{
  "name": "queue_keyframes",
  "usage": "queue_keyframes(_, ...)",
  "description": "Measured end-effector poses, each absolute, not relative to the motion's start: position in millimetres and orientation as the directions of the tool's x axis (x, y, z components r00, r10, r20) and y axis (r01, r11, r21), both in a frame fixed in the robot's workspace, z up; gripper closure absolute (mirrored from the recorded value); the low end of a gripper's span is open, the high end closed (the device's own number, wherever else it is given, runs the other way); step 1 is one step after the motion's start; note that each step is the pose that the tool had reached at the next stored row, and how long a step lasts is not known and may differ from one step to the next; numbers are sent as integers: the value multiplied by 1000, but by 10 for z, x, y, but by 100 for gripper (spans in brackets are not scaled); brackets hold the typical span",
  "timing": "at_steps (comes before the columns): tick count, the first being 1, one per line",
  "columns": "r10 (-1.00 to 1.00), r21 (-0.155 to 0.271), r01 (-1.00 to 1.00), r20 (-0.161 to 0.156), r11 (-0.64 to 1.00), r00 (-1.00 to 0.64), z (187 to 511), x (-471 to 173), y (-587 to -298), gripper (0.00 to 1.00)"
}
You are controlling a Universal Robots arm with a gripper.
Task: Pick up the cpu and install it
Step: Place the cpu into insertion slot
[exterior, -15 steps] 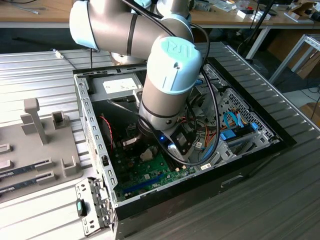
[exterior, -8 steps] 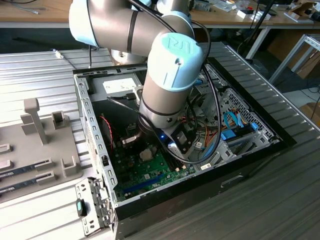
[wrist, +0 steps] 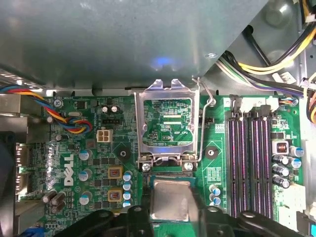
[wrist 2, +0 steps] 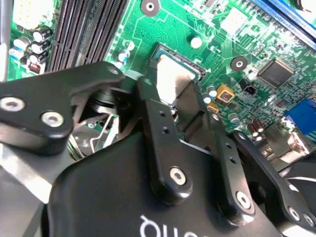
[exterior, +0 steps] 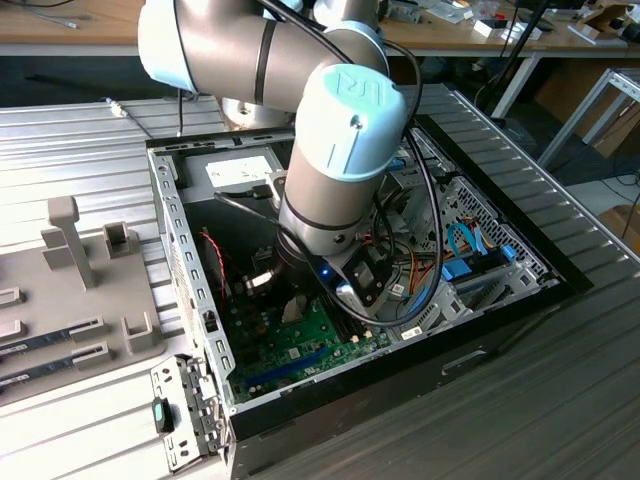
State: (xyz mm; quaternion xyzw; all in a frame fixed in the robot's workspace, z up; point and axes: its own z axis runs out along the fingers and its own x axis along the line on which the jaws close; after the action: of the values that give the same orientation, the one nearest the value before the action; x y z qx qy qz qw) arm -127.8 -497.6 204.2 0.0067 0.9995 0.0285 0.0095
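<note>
Silver-grey cpu [wrist: 170, 200]: it sits over the dark socket [wrist: 170, 175] on the green motherboard [wrist: 98, 163], just beside the hinge of the raised load plate [wrist: 170, 88]. I cannot tell whether it rests in the socket or lies just on top of it.
Pincer [wrist 2: 172, 90]: still closing on the cpu, with one black finger [wrist 2: 158, 128] beside each of two opposite edges.
Setting: the arm [exterior: 340, 150] reaches down into the open computer case [exterior: 190, 260], which lies on the ribbed metal worktop [exterior: 80, 130].
Risk, misalignment: if the chip goes down turned or offset from the socket frame, its underside could crush the contacts. From these views I cannot confirm its corners match the frame.
Risk, tilt: a grip on two edges only lets the chip pivot, so one side may land first and jam.
Risk, force: pressing down while the chip is not truly seated would damage the socket.
Risk, release: opening unevenly could drag the chip sideways out of the frame.
Risk, crowding: the wire lever [wrist: 201, 123] and the small capacitors [wrist: 215, 192] stand near the fingers, and a sideways shift could knock them.
Risk, plate: the load plate stands open close by, and a nudge from the wrist might drop it onto the chip.
</note>
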Motion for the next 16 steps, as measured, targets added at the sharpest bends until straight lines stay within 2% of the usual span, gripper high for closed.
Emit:
queue_keyframes(1, 14, 57, 13, -19, 998, -1000, 2042, -1273, -4976, 61)
queue_keyframes(16, 26, 63, 26, -12, 998, -1000, 2040, -1234, -4973, 62)
